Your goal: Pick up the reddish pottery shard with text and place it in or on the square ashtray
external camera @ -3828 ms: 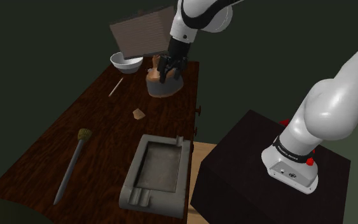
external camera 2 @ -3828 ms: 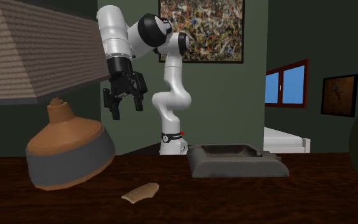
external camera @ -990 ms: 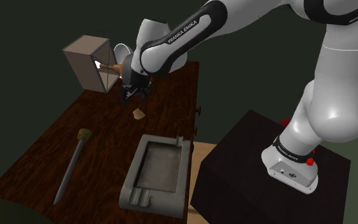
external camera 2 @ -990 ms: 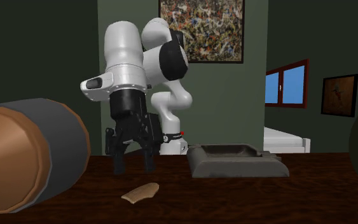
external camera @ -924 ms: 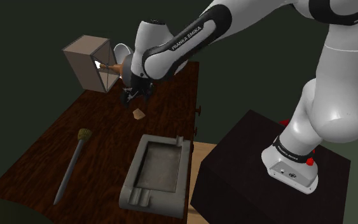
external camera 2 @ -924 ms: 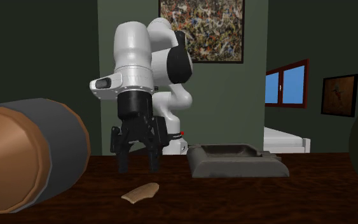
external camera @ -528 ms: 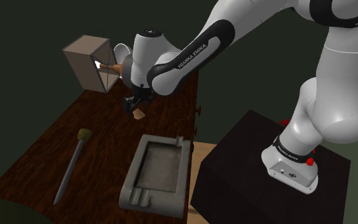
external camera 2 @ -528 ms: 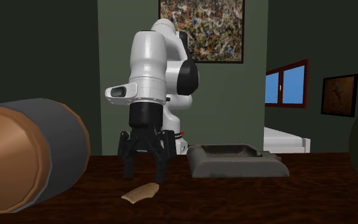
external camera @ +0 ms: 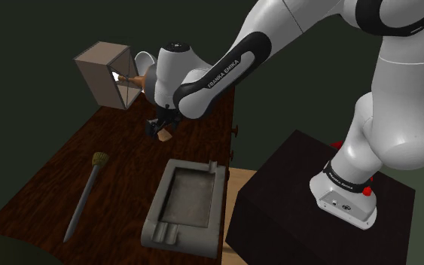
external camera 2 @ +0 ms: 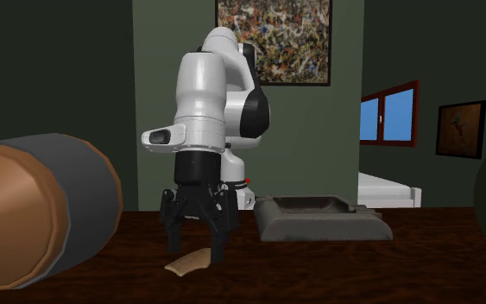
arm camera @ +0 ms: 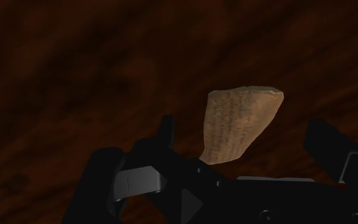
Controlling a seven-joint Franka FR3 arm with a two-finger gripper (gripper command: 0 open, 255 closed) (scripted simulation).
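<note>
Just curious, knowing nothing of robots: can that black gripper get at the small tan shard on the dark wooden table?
Probably yes. The black gripper hangs just above the tan inscribed shard, fingers open on either side, and nothing else on the dark table stands between them.

Occlusions and edge cut-offs, shard area.
Shoulder view: gripper (external camera: 162, 132) covers a small part of the shard (external camera: 163, 137), the arm hides part of the white bowl (external camera: 143, 59), and the arm's upper links run off the top edge. Second exterior view: lamp base (external camera 2: 38, 216) is cut by the left edge, painting (external camera 2: 271, 43) by the top edge. Wrist view: the shard's lower tip sits behind the gripper body, its dark markings are too small to read, and the fingers are cut by the bottom edge.
</note>
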